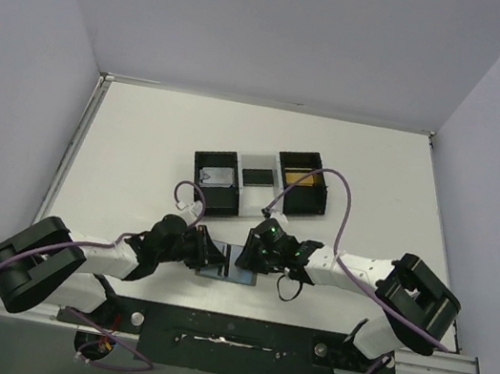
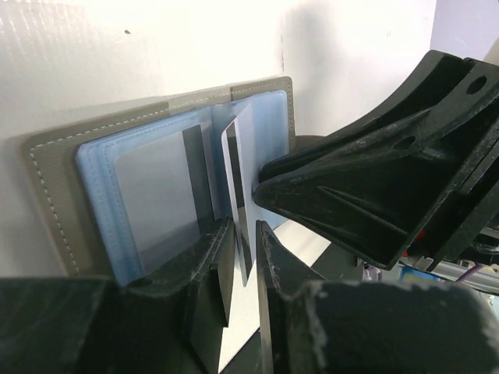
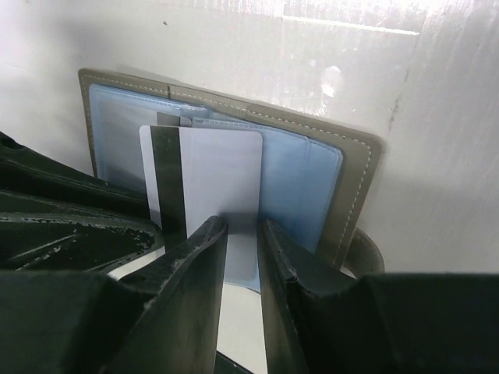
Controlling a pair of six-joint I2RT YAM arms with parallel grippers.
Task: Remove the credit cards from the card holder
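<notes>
While open flat, card holder (image 1: pixel 233 271), inside up, long axis left-right.

Left arm (image 1: pixel 111 259), right arm (image 1: pixel 352 268) angled inward, jaws narrowly parted

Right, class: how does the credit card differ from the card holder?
The credit card is white with a black stripe; the card holder is grey with blue pockets. The credit card stands tilted up; the card holder lies open, flat. The credit card is smaller than the card holder. Both are thin rectangles.
</notes>
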